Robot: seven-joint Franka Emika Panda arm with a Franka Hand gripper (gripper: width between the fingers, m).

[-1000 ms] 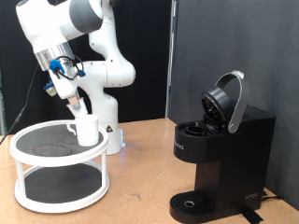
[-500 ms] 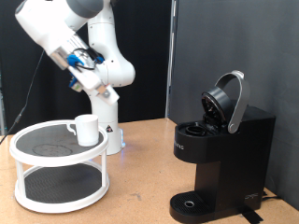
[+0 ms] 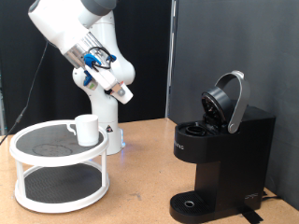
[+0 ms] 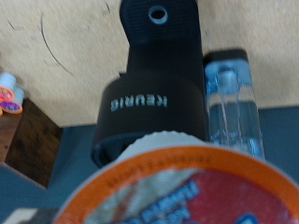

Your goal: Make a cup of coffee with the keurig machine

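White arm raised high, wrist bent, pincer [image 3: 122, 93] angled down-right in exterior view

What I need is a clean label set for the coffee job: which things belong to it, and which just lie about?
Job: keurig machine, lid open; cup on the stand; orange-rimmed pod right before the wrist camera; gripper in the air between cup and machine.
Lying about: white mesh stand; second pod on a brown box.

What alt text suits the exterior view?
A white robot arm carries its gripper in mid-air between a white two-tier stand, where a white cup sits on top, and a black keurig machine with its lid raised.
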